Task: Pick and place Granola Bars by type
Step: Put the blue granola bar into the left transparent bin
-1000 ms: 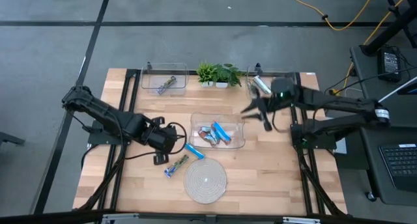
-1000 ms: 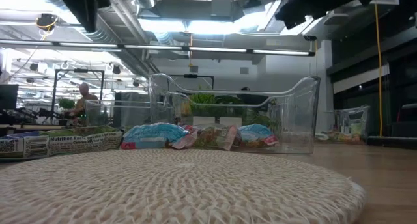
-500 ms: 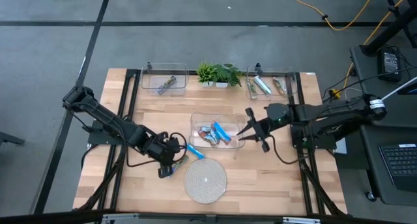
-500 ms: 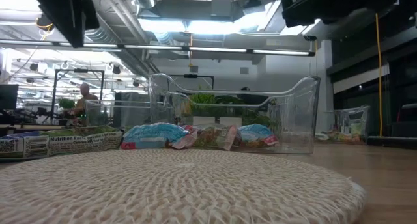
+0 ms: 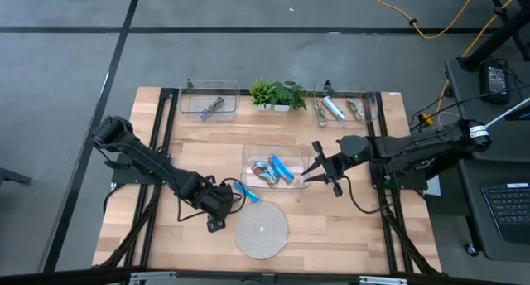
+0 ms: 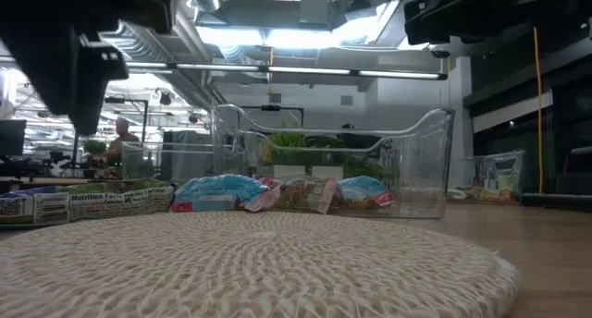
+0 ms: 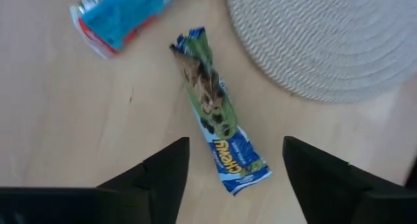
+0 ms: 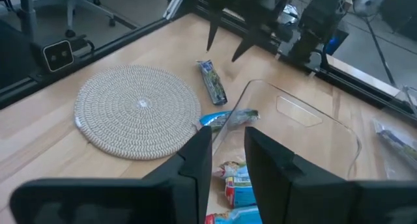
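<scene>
A granola bar with green-brown print and a blue end [image 7: 218, 136] lies flat on the table beside the woven mat [image 5: 261, 229]. My left gripper [image 7: 234, 168] hangs over it, open, pointing down, with one finger on each side of the bar's blue end and neither touching it. A bright blue bar [image 5: 247, 191] lies close by. More bars [image 5: 273, 169] lie in the clear middle bin [image 5: 300, 152]. My right gripper [image 8: 228, 152] hovers at that bin's right wall, its fingers a little apart and holding nothing.
Clear bins stand at the back left [image 5: 209, 103] and back right [image 5: 339, 109], each with bars inside, and a small green plant [image 5: 277, 94] between them. Bare wood lies left of the mat and at the near right.
My left gripper has sunk toward the table and gone right, toward the mat, stopping over the printed bar. My right gripper has come from the back right bin toward the near edge and down to the middle bin's right wall. The bars have kept still.
</scene>
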`<state>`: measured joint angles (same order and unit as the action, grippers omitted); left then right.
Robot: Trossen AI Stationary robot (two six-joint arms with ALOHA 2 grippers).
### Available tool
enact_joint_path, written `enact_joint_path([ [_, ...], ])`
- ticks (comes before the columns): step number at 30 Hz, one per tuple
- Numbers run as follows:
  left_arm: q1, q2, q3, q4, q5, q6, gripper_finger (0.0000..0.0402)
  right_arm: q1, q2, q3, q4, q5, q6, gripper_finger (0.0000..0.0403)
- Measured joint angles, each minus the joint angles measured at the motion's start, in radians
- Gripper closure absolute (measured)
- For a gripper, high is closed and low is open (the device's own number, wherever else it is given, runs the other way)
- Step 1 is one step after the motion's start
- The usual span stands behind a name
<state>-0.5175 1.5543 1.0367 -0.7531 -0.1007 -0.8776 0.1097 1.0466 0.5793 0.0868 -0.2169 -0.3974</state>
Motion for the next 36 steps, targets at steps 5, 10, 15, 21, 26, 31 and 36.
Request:
enact_joint_path([
  [5, 0.0, 0.067, 0.0, 0.002, 0.032, 0.0, 0.014, 0.0, 0.0, -0.016, 0.019, 0.0, 0.001, 0.0309],
  [10, 0.0, 0.126, 0.0, 0.027, 0.07, 0.016, 0.0135, 0.0, 0.0, -0.016, 0.021, -0.001, 0.002, 0.0309],
  [15, 0.0, 0.184, 0.0, 0.076, 0.073, 0.078, 0.0135, 0.0, 0.0, -0.016, 0.021, -0.002, 0.003, 0.0309],
  [21, 0.002, 0.238, 0.001, 0.082, 0.068, 0.118, 0.0135, 0.0, 0.0, -0.016, 0.022, -0.002, 0.003, 0.0309],
  [26, 0.006, 0.246, 0.003, 0.08, 0.059, 0.123, 0.0142, 0.0, 0.0, -0.016, 0.022, -0.003, 0.003, 0.0309],
  [31, 0.006, 0.246, 0.002, 0.073, 0.05, 0.131, 0.0187, 0.0, 0.0, -0.016, 0.022, -0.003, 0.003, 0.0309],
  [36, 0.007, 0.247, 0.001, 0.073, 0.048, 0.133, 0.0255, 0.0, 0.0, -0.016, 0.023, -0.003, 0.003, 0.0309],
])
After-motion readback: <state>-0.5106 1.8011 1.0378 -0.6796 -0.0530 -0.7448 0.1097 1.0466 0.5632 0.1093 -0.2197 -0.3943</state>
